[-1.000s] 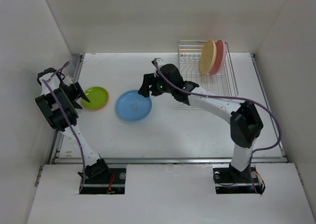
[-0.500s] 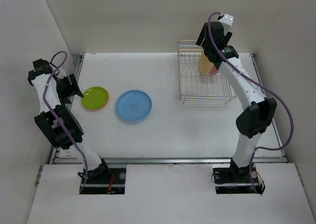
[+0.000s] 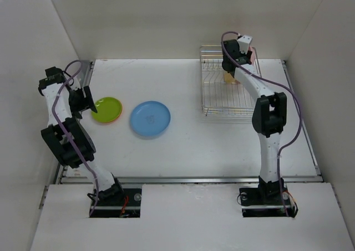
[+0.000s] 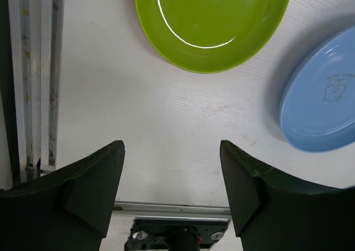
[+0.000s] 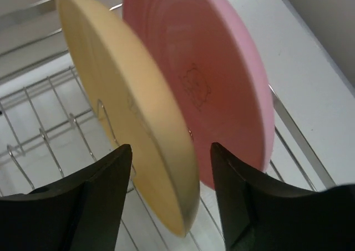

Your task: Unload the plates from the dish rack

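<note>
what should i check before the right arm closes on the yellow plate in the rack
1. right fingers open: ok
2. pale yellow plate rim sits between them: ok
3. outer finger clear of the pink plate behind it: cannot tell
4. pale yellow plate standing upright in the dish rack: ok
5. left fingers open, holding nothing, apart from the lime green plate and blue plate: ok
</note>
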`<action>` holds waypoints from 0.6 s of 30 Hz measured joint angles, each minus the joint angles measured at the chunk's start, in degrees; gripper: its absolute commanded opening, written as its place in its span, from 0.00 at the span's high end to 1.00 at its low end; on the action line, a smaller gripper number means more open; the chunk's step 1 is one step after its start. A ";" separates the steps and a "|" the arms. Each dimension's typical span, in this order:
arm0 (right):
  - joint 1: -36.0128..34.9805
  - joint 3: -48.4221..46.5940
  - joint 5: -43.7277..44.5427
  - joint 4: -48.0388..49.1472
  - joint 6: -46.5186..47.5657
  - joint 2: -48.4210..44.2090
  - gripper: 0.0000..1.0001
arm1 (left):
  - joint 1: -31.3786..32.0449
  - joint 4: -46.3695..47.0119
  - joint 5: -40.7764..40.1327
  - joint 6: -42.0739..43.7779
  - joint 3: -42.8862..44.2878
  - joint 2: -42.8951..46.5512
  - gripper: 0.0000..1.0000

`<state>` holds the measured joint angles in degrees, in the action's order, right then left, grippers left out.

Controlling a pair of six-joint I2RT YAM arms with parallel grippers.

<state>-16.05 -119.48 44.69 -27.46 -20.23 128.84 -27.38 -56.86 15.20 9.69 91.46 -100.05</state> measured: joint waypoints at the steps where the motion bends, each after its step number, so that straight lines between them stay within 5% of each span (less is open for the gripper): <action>1: 0.39 0.17 0.09 0.00 0.24 0.00 0.44 | 0.35 0.00 -0.28 0.00 -0.15 0.17 0.33; 2: 0.70 0.20 0.09 0.33 0.28 0.00 0.57 | 0.70 -0.02 -0.50 0.00 -0.37 0.42 0.33; 7: 0.81 2.10 1.09 0.87 2.08 -1.07 0.94 | 2.49 -0.11 -0.76 0.00 -1.01 2.08 0.33; 18: -3.72 8.85 9.92 3.87 10.47 -16.31 1.00 | 3.85 -0.68 -0.20 0.35 -2.54 7.13 0.33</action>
<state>-19.77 -110.63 54.61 -23.59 -9.76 112.53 -23.53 -57.54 15.00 10.04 88.92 -92.92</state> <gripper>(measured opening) 0.228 0.663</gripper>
